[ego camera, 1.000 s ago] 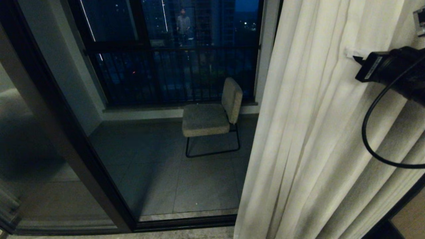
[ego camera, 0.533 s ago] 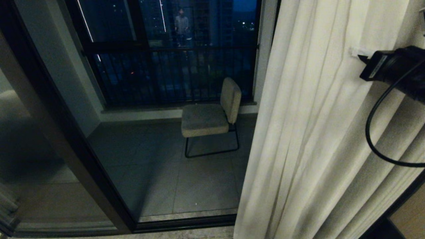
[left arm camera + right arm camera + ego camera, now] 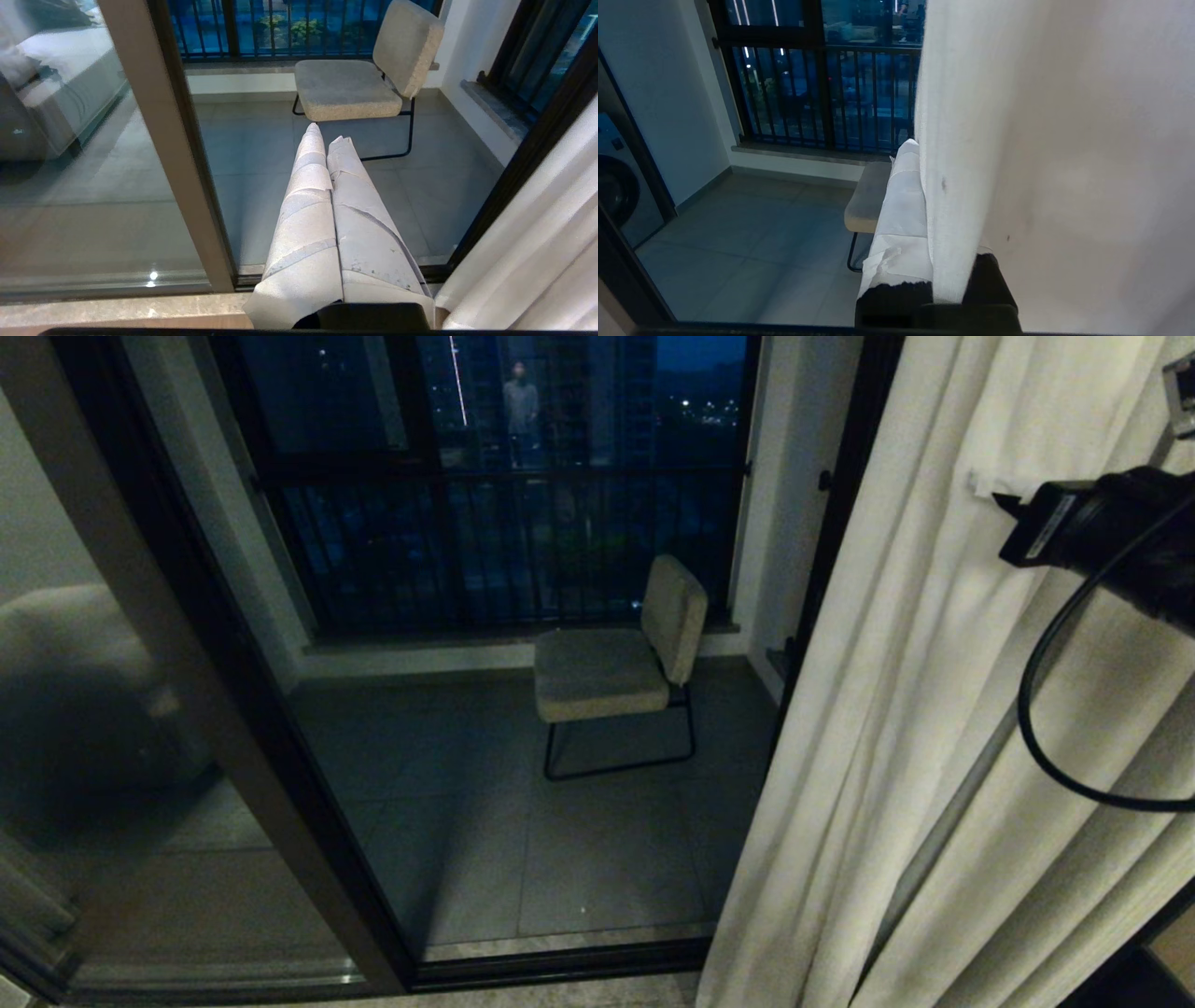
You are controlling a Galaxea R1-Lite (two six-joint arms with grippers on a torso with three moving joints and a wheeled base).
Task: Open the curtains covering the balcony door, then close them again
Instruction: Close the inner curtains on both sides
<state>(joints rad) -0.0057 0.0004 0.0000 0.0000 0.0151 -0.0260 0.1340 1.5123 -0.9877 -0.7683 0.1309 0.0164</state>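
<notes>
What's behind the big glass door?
Behind the balcony door there's a tiled balcony with a beige chair and a black railing. The curtain, pinched by the right gripper, hides whatever lies further right.

curtains [image 3: 896, 728]: 1 panel | chair [image 3: 621, 663]: 1 | balcony door [image 3: 233, 709]: 1 | grippers: left gripper [image 3: 327, 140], right gripper [image 3: 908, 154]

R gripper [image 3: 924, 186] far finger – behind curtain [image 3: 1064, 140]

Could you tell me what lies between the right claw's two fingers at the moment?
In the right wrist view the curtain edge runs between the fingers of the right claw, which is shut on it; the fabric covers the far finger.
</notes>
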